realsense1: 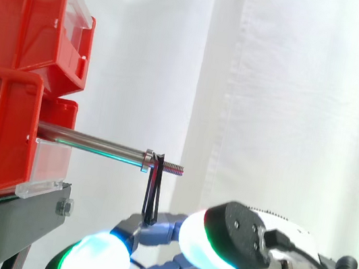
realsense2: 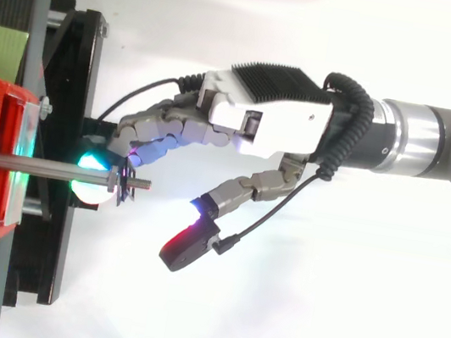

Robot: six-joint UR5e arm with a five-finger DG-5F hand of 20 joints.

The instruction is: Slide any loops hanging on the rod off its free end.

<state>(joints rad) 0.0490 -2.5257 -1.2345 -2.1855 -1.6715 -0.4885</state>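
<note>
Side view: the rod [realsense1: 96,143] sticks out level from the red bins [realsense1: 5,114], and its threaded free end [realsense1: 175,169] points to the view's right, the side the arm comes in from.
Loop: one thin black loop [realsense1: 152,191] hangs straight down from the rod, just past a metal collar [realsense1: 147,159]. Only the threaded tip lies between it and the free end.
Robot hand: the robot hand [realsense2: 275,125] sits below the rod and toward its free end. It is spread wide, with fingers gently bent and reaching under the rod, and the thumb [realsense2: 189,247] held well apart.
Contact: the loop's lower end meets the finger links in the side view. I cannot tell whether it touches them or passes behind, and nothing looks clamped.
Top view: the rod runs left to right, the loop crosses it near the tip, and one glowing pad [realsense2: 90,184] lies under the rod on the bin side of the loop.
Axis: the loop has to travel along the rod toward the arm, so a pull back along the forearm's own line looks right.
Risk: the threads could snag the thin loop, and a downward tug would only bind it.
</note>
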